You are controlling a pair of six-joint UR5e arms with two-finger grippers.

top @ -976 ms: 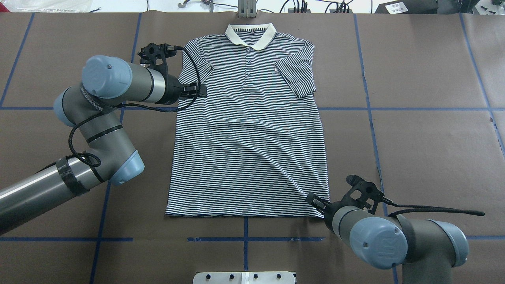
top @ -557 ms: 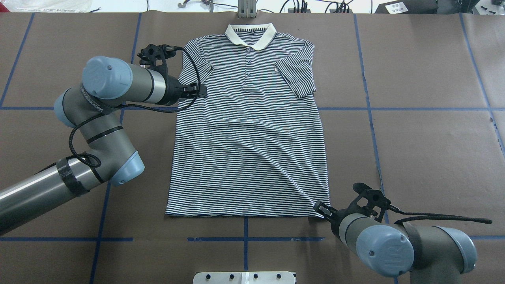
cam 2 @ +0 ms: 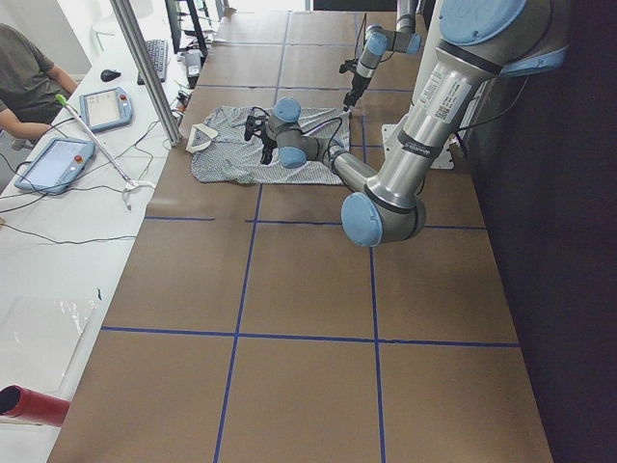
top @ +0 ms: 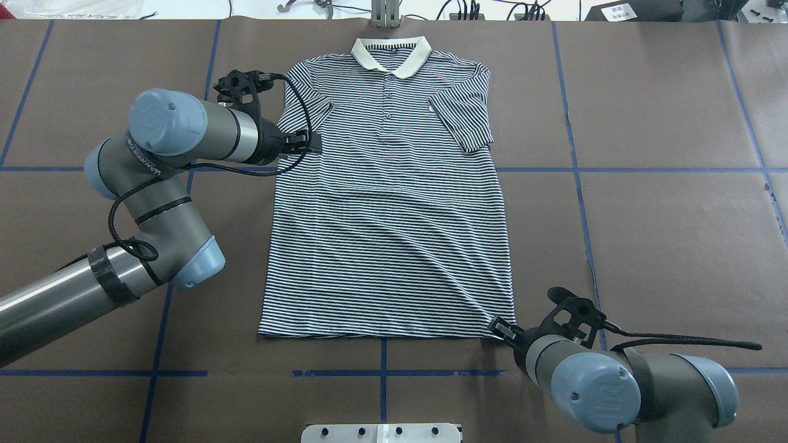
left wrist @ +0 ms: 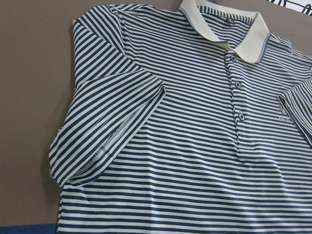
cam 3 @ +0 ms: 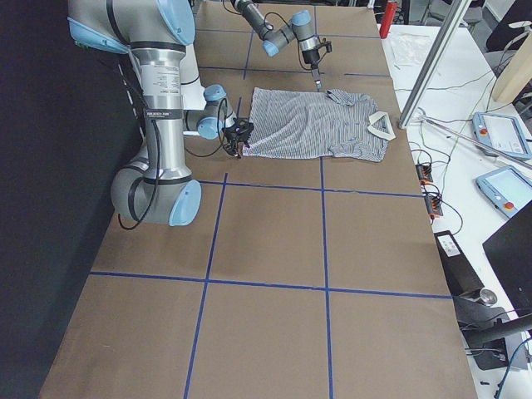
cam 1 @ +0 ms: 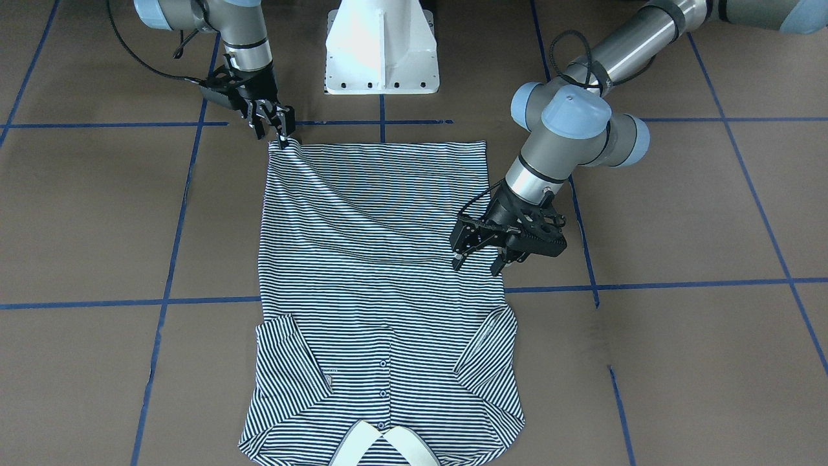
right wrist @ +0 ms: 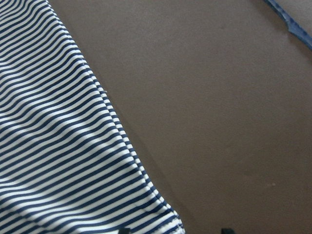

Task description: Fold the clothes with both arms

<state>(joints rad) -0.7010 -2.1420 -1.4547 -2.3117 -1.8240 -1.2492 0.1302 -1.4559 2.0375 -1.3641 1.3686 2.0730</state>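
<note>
Striped polo shirt (top: 394,209) lay on the counter (top: 665,234); the right pincer (cam 1: 282,136) was closing on its 5 o'clock hem corner, while the left pincer (cam 1: 477,266) hovered spread at 10 o'clock.

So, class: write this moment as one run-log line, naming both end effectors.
polo shirt: flat, face up | left end effector: open, over shirt's side edge | right end effector: at hem corner, still closing
</note>
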